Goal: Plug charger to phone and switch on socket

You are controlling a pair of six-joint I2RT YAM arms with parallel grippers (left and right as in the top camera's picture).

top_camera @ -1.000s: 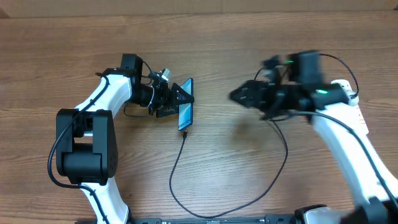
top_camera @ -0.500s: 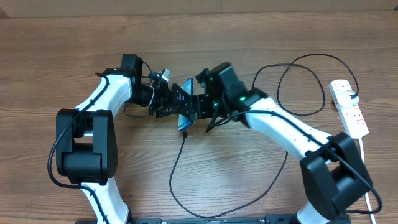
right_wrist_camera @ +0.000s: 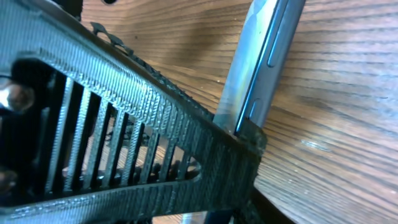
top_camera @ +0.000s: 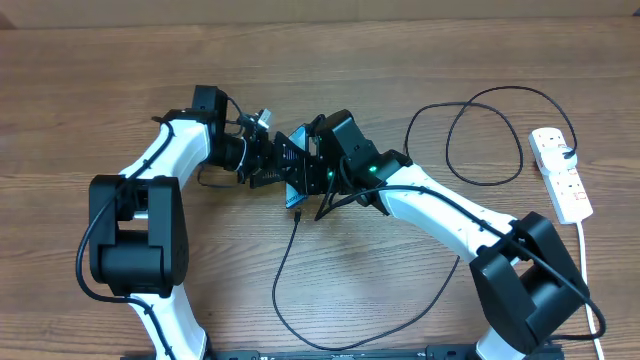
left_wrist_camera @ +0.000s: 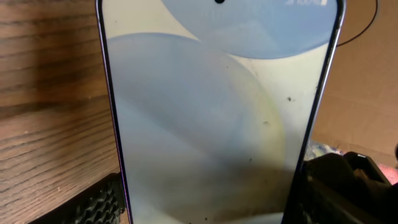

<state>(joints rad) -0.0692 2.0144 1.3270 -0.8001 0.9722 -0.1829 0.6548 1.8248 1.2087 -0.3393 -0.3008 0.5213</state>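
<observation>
A wood-grain table [top_camera: 100, 60] fills the overhead view. Along its far edge, at twelve o'clock, runs a plain tan strip [top_camera: 400, 8].

The right arm [top_camera: 440, 205] has swung across to the phone [top_camera: 297, 189], its fingers [top_camera: 311, 168] narrowing (socket [top_camera: 560, 175] now uncovered).

Both arms are built alike: L arm [top_camera: 175, 150] at left of the overhead frame, R arm [top_camera: 440, 205] from lower right to centre. Smooth white link shells, rounded blk joint housings, chunky blk base blocks [top_camera: 135, 235] at lower left and lower right. Thin blk cables [top_camera: 86, 250] loop along the outside. Green LEDs [top_camera: 372, 168] glow on R arm's blk wrist section; small silver knob [top_camera: 262, 121] on L wrist. L gripper [top_camera: 294, 166] has blk triangular fingers [top_camera: 292, 148]. Rt wrist view: a finger fills the frame, slotted lattice w/ fine ribbed lines. L wrist view, lower left: blk knurled pad [left_wrist_camera: 93, 205].
</observation>
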